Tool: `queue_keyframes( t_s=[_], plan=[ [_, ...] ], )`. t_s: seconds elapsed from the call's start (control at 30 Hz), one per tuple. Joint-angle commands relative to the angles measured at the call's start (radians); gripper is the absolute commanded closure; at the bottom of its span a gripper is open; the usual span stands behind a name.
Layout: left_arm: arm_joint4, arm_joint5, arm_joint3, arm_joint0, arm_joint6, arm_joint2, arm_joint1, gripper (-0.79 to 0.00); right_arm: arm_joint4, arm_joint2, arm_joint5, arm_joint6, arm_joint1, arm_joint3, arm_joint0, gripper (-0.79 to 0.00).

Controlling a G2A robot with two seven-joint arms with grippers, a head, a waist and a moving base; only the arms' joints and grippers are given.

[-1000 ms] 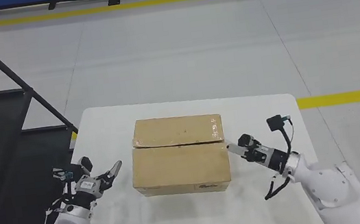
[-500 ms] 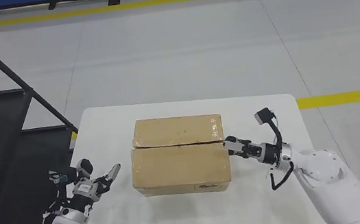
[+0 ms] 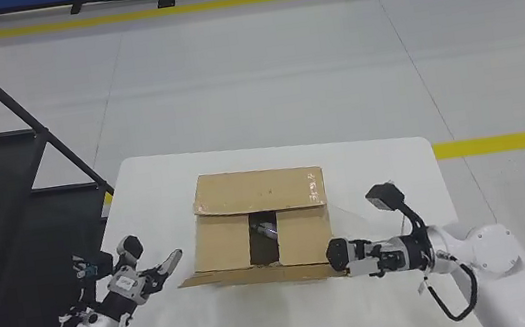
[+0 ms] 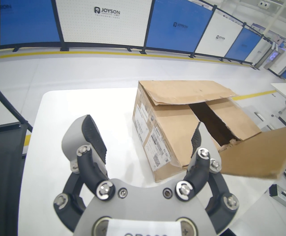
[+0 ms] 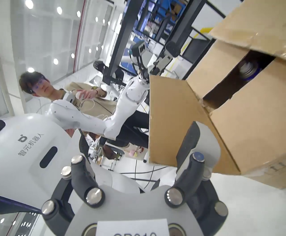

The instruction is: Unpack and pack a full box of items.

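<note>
How far: I think I am right at the start; the box (image 3: 218,242) is only half open, and the one bit of its load I can see is inside it
Left to do: I guess almost all of it: open the other flaps, lift each thing out, put them all back in, then shut the box
Table (image 3: 374,163): the white top that the box stands on
Box place: in the middle of the top view, flat on the table, between my two claws
Far flap (image 3: 258,189): lies over the back half of the box, a little lifted at one corner
Near flap (image 3: 248,275): folded out toward the bottom of the top view, sticking out past the front of the box
Short flaps (image 3: 303,238): two of them, folded down over the front half
Gap (image 3: 264,252): a dark slot between the short flaps
Thing inside (image 3: 267,231): small and pale, seen through the gap; in my right wrist view it looks round, white and blue, and I cannot tell what it is
My right claw (image 3: 336,254): spread open and pinching nothing, at the lower right of the box in the top view, right at the end of the near flap; one finger is just beside the flap
My left claw (image 3: 150,257): spread open and holding nothing, at the lower left of the top view, beside the box, near the other end of the near flap but apart from it, as far as I can tell
</note>
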Motion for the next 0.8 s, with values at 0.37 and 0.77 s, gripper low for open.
queue_keyframes(
  t_s=[0.37,0.77],
  plan=[
    [0.234,-0.287,0.003,0.057,-0.097,-0.019,0.033,-0.785,-0.09,-0.092,0.041,-0.054,0.044,0.023,0.001,-0.785],
    [0.287,-0.255,0.023,0.049,-0.063,0.015,0.035,-0.785,0.088,-0.089,0.129,-0.183,0.033,0.019,0.04,-0.785]
  ],
)
